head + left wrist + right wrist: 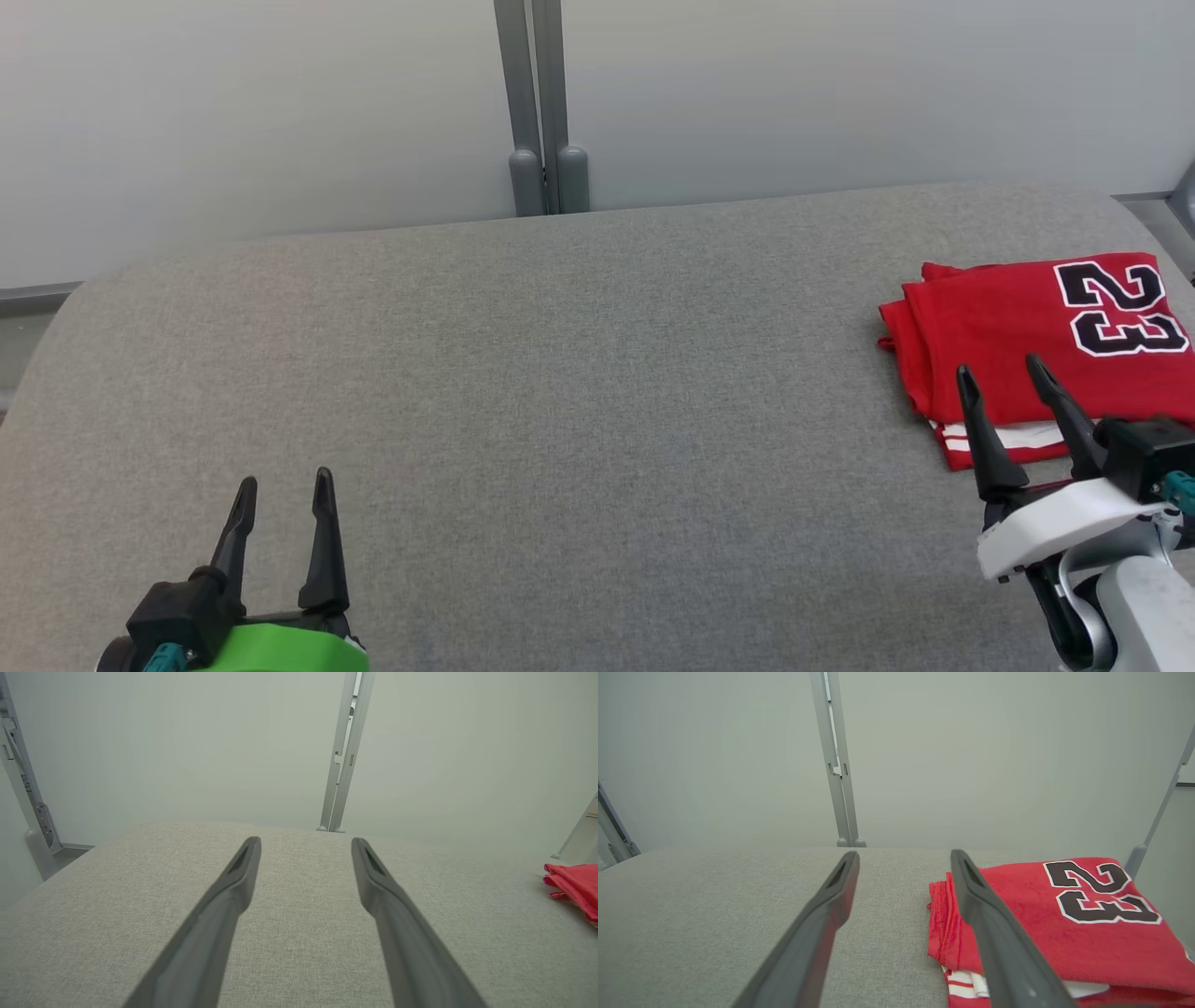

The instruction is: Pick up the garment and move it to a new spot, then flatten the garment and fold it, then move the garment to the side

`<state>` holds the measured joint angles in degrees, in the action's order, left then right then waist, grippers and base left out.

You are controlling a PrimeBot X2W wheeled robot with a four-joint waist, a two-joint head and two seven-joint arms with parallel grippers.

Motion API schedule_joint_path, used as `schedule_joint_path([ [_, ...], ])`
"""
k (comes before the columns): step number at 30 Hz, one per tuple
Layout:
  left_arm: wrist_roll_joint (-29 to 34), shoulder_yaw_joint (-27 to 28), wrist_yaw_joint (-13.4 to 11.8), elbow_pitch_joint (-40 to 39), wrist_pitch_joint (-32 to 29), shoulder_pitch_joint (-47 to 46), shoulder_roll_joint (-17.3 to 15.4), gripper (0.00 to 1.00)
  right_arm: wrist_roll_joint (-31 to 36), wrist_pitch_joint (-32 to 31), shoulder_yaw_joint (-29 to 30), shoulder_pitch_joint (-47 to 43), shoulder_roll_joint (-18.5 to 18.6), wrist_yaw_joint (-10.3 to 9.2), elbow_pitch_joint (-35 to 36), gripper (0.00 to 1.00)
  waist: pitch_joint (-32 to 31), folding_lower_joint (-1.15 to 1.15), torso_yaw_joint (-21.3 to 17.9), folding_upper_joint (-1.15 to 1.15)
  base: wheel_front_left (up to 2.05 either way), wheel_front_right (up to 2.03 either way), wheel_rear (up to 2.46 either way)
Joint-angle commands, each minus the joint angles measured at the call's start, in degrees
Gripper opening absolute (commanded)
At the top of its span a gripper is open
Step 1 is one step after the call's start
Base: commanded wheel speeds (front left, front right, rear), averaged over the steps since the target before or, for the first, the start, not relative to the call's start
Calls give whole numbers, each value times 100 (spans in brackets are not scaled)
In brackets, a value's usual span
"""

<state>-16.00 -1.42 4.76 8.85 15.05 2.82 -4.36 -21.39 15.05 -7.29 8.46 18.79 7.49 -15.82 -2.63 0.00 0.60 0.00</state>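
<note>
- The garment (pixel 1018 336), a red shirt numbered 23, lies folded at the table's (pixel 560 373) right end, its long side running roughly left to right.
- Our right gripper (pixel 999 367) sits at the shirt's near left corner, fingers spread and empty. One finger lines up over the shirt's left edge, the other over bare table.
- Our left gripper (pixel 286 479) is well apart at the near left, fingers also spread, holding nothing.
- We judge the folding done and the garment set aside. Any further nudge falls to the right arm, with the shirt just ahead and to its right.
</note>
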Motion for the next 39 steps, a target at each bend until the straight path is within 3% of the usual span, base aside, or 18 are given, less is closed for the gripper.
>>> schedule_joint_path([
  [1,86,57,-24,47,14,69,13,100,37,12,28,-104,-37,1,76,100,-6,0,-8,0,0,0,0],
  [11,169,102,110,307,14,2,63,100,27,13,6,-201,-182,1,152,100,-29,0,-18,0,0,0,0],
  [12,147,93,91,298,0,7,53,0,25,0,8,-127,-180,0,137,0,-29,0,-18,0,0,0,0],
  [16,106,97,99,497,-54,25,81,0,-13,-21,-19,-245,-295,0,-17,0,-28,0,-18,0,0,0,0],
  [39,-2104,306,137,489,-659,-277,97,0,-2039,-636,393,-204,-660,0,37,0,24,0,-26,0,0,0,0],
])
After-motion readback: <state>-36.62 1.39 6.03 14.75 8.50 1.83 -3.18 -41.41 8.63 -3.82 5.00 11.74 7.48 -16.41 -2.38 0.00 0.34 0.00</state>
